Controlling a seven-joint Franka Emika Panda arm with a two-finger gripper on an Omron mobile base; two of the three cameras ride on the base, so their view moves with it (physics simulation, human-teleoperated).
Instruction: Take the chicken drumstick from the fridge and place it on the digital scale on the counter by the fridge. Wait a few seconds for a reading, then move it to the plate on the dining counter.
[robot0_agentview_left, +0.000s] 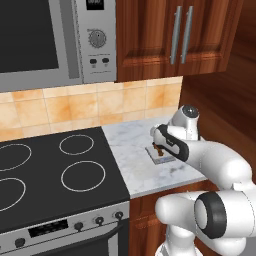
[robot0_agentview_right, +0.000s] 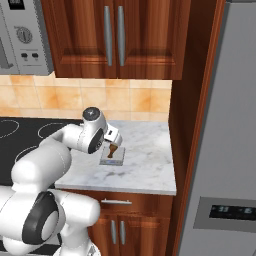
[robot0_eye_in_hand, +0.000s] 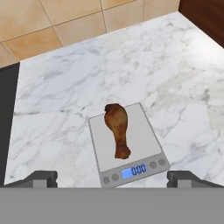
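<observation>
The brown chicken drumstick (robot0_eye_in_hand: 118, 129) lies lengthwise on the digital scale (robot0_eye_in_hand: 144, 135), a thin grey slab with a lit blue display, on the marble counter (robot0_eye_in_hand: 175, 65) by the fridge (robot0_agentview_right: 230, 125). My gripper (robot0_eye_in_hand: 112, 177) hovers just above the scale, open, its fingertips (robot0_eye_in_hand: 41, 177) spread wide on either side and touching nothing. From the base cameras the hand hangs over the drumstick (robot0_agentview_right: 111, 151) and the scale (robot0_agentview_left: 162, 160). The fridge's grey door is closed. The plate and the dining counter are out of view.
A black cooktop (robot0_agentview_left: 50, 170) borders the counter on the left, with a microwave (robot0_agentview_left: 40, 40) above it. Wooden wall cabinets (robot0_agentview_right: 115, 35) hang over the counter, and a tall wooden panel (robot0_agentview_right: 190, 100) stands between counter and fridge. A tiled backsplash (robot0_eye_in_hand: 65, 22) closes the back.
</observation>
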